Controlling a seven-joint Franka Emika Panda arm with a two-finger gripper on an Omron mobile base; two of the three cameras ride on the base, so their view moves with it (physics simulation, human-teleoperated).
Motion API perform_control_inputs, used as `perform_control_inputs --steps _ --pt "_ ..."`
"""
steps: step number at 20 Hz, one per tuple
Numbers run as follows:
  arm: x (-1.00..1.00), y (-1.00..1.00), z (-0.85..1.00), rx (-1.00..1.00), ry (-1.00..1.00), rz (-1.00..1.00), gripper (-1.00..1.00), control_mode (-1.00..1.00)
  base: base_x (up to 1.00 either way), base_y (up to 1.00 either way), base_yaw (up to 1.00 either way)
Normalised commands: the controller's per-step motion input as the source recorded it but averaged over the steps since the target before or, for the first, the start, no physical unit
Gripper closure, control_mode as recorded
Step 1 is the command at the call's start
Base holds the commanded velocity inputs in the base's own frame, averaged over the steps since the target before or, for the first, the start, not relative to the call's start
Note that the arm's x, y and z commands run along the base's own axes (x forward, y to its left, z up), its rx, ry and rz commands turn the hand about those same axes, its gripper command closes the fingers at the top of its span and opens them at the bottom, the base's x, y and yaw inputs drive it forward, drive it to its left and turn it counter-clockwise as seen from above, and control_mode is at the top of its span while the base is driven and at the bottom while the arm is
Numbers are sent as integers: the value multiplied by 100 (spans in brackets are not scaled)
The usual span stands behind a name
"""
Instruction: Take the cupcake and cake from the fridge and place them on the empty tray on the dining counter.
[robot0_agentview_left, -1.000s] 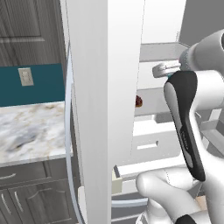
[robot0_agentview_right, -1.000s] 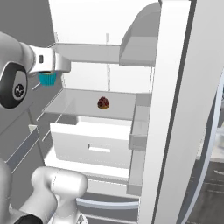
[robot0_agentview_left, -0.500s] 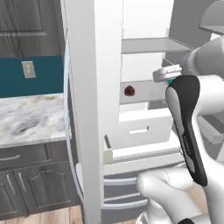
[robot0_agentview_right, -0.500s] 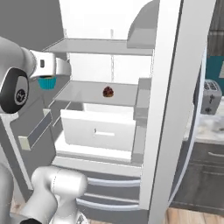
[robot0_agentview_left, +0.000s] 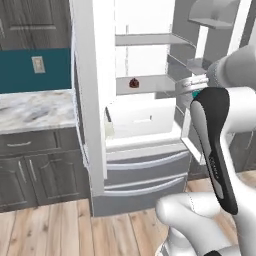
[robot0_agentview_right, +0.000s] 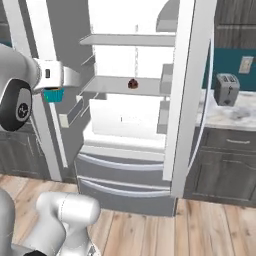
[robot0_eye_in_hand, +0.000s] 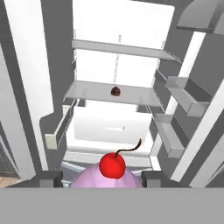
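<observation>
1. the gripper (robot0_eye_in_hand: 104, 178) is closed on the cupcake (robot0_eye_in_hand: 108, 177), with a finger on each side of it and the cherry on top, probably so it stays upright for carrying to the tray.
2. the cake (robot0_eye_in_hand: 115, 91) sits ahead of the hand on the middle shelf of the open fridge (robot0_eye_in_hand: 118, 57), not yet taken.
3. the right base view shows the teal wrapper (robot0_agentview_right: 53, 94) under the hand; the hand view shows the pink frosting.

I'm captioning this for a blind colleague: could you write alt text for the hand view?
The tool holds the cupcake, pink frosting topped by a red cherry, at the bottom of the view. Beyond it stands the open fridge with its white interior, and the small dark cake sits on the middle shelf.
</observation>
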Motion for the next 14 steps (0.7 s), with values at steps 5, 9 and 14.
perform_control_inputs --steps 5,9,14 --pt "0 0 0 0 0 0 100 100 -40 15 58" --pt "0 0 0 0 0 0 100 100 -11 25 100" --pt "0 0 0 0 0 0 100 100 -14 20 100"
